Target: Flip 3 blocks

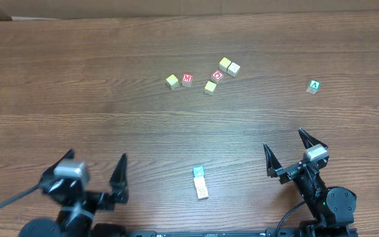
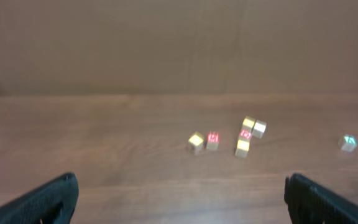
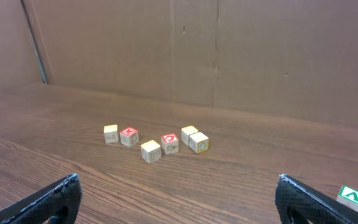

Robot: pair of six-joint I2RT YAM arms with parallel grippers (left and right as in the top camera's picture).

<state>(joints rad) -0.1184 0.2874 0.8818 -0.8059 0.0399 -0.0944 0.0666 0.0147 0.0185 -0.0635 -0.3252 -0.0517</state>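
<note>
Over the near worktop (image 1: 77, 79), left fingers (image 1: 120, 174) and right fingers (image 1: 269, 160) are gaping empty; clustered far blocks (image 1: 210, 87) are well clear of both.

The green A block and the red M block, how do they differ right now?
The green A block shows a green letter on top; the red M block shows a red one. The green A block sits alone toward the right side, while the red M block sits in a group, close beside a yellow-topped block. Both are small cubes resting on the table.
</note>
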